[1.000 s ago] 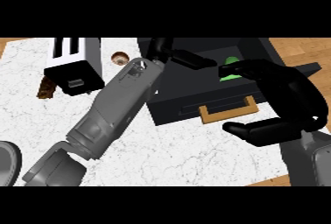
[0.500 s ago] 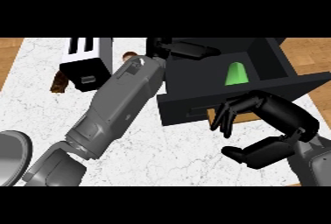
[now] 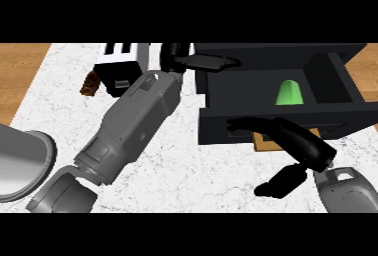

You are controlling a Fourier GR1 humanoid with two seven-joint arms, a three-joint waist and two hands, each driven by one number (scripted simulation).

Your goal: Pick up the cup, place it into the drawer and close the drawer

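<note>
At about nine o'clock, a smooth grey metal vessel [image 3: 21,162] with a curved, rounded rim is poking in from the view's left edge, sitting on the white marbled counter [image 3: 184,170], whose veined surface is giving way to warm wood grain at the far left.

Toward eleven o'clock, a boxy black-and-white appliance [image 3: 120,65] is standing on the marble, with a rough brown lumpy item [image 3: 90,84] just beside it on its left.

The left forearm, a matte grey tapered cylinder, is running diagonally from seven o'clock up toward twelve o'clock. The left hand [image 3: 193,59] is lying with one glossy black finger stretched out to the right, resting along the upper left rim of the drawer [image 3: 336,75].

That drawer, a dark, flat-walled rectangular box, is standing open between twelve and two o'clock. The cup [image 3: 289,93], a bright green cone-like shape with a rounded top, is sitting inside the drawer, against its right half, touching no hand.

At four o'clock, the right hand [image 3: 299,145] is arching over the drawer's front panel, fingers bent and pressing against the dark face near a tan wooden handle [image 3: 264,143], thumb hanging apart below, clasping nothing.
</note>
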